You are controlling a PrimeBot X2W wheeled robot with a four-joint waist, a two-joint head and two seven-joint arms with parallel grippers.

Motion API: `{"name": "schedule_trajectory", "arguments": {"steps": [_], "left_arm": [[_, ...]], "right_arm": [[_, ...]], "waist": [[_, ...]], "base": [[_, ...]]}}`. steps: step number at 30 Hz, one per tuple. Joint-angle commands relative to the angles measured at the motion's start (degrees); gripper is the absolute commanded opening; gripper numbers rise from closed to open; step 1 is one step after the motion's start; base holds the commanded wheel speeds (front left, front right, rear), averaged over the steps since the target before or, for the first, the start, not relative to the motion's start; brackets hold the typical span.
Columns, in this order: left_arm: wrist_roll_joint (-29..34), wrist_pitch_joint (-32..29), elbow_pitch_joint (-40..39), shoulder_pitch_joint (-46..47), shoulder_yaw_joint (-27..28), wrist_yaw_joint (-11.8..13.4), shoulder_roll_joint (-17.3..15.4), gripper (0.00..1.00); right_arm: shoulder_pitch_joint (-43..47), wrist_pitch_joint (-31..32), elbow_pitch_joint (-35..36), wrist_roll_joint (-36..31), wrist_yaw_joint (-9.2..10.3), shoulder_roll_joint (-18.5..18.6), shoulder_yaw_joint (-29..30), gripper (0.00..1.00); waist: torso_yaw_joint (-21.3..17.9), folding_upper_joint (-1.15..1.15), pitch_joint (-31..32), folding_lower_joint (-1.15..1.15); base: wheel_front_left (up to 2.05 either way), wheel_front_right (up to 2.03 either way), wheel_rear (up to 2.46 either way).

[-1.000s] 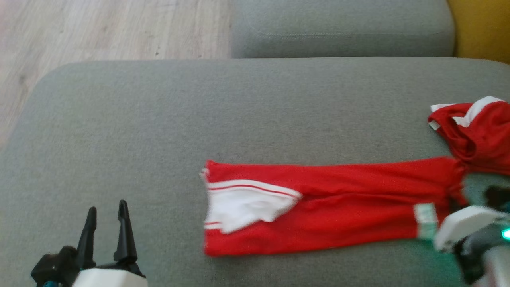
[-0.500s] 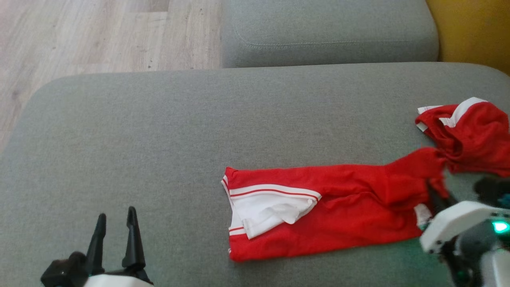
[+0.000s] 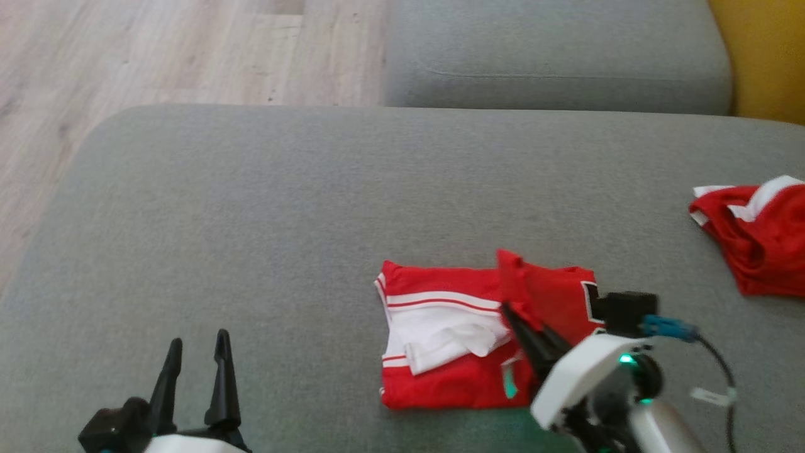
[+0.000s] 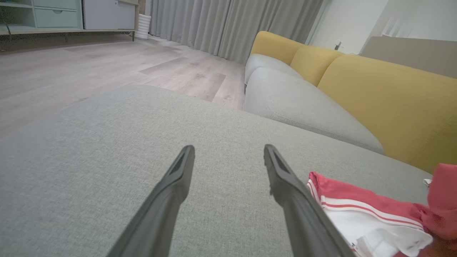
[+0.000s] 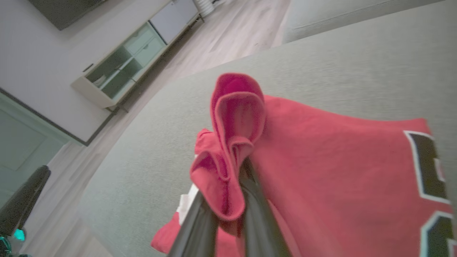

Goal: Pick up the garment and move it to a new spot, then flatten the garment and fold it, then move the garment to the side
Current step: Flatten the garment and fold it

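Note:
The garment is a red jersey with white trim, lying on the grey sofa seat right of centre. Its right half is doubled over onto the left half, with a black number patch showing on top. My right gripper is shut on a bunched red edge of it, held a little above the folded pile; the right wrist view shows the cloth pinched between the right gripper's fingers. My left gripper stands open with nothing in it at the lower left, well clear of the garment, which lies to the right of the left gripper.
A second crumpled red and white cloth lies at the seat's right edge. Behind is another grey seat cushion and a yellow backrest. Wooden floor lies beyond the seat's left and far edges.
My right gripper has carried the garment's right end up and leftwards over its left half, so the long strip is now doubled. The head camera has shifted. The left gripper stays open.

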State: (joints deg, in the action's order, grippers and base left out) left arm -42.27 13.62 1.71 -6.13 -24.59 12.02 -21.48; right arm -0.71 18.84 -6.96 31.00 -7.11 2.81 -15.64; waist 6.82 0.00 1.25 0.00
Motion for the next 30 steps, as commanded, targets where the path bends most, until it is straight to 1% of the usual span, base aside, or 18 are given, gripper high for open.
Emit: {"name": "schedule_trajectory", "arguments": {"steps": [1, 8, 15, 16, 17, 22, 26, 28, 30], "left_arm": [[0.6, 0.2, -1.6, 3.4, 1.6, -0.1, -1.1, 1.0], [1.1, -0.6, -1.8, 4.2, 0.5, 0.0, -1.0, 1.0], [1.0, -0.7, -1.4, 4.7, 0.0, -0.2, -0.6, 1.0], [1.0, -0.6, -1.1, 4.8, 0.0, -0.3, -0.4, 1.0], [1.0, -0.6, -1.0, 4.8, 0.0, -0.3, -0.4, 1.0], [0.9, -0.3, -0.4, 4.9, -0.1, -0.4, 0.0, 1.0], [0.9, -0.1, -0.6, 4.7, -0.1, -0.2, 0.4, 1.0], [1.0, 0.0, -0.6, 4.7, -0.3, -0.4, 0.6, 1.0], [1.3, 0.1, -0.7, 4.9, -0.7, -0.5, 0.8, 1.0]], "right_arm": [[-4.2, -1.2, 1.4, 0.8, -0.37, 0.1, -1.8, 0.0], [-10.3, -6.8, -7.9, 7.0, -0.37, 0.1, -10.8, 0.0], [-15.2, -9.6, -16.8, 11.0, -0.37, 0.1, -16.1, 0.0], [-16.6, -10.2, -19.5, 11.5, -0.37, 0.1, -17.3, 0.58], [-17.2, -10.8, -20.5, 11.9, -0.37, 0.1, -17.8, 1.0], [-19.5, -13.9, -22.6, 14.6, -0.37, 0.1, -20.8, 1.0], [-21.0, -16.5, -22.4, 14.8, -0.37, 0.1, -21.7, 1.0], [-21.9, -18.3, -22.4, 13.0, -0.37, 0.1, -20.8, 1.0], [-22.6, -20.3, -23.0, 9.4, -0.37, 0.1, -18.6, 1.0]], "waist": [[0.7, 0.0, -0.1, 0.0], [3.8, 0.0, -0.5, 0.0], [5.9, 0.0, -0.8, 0.0], [6.2, 0.0, -0.9, 0.0], [6.3, 0.0, -0.9, 0.0], [6.3, 0.0, -0.8, 0.0], [5.5, 0.0, -0.6, 0.0], [4.9, 0.0, -0.5, 0.0], [4.4, 0.0, -0.4, 0.0]], "base": [[0.0, 0.0, 0.0], [0.0, 0.0, 0.0], [0.0, 0.0, 0.0], [0.0, 0.0, 0.0], [0.0, 0.0, 0.0], [0.0, 0.0, 0.0], [0.0, 0.0, 0.0], [0.0, 0.0, 0.0], [0.0, 0.0, 0.0]]}}
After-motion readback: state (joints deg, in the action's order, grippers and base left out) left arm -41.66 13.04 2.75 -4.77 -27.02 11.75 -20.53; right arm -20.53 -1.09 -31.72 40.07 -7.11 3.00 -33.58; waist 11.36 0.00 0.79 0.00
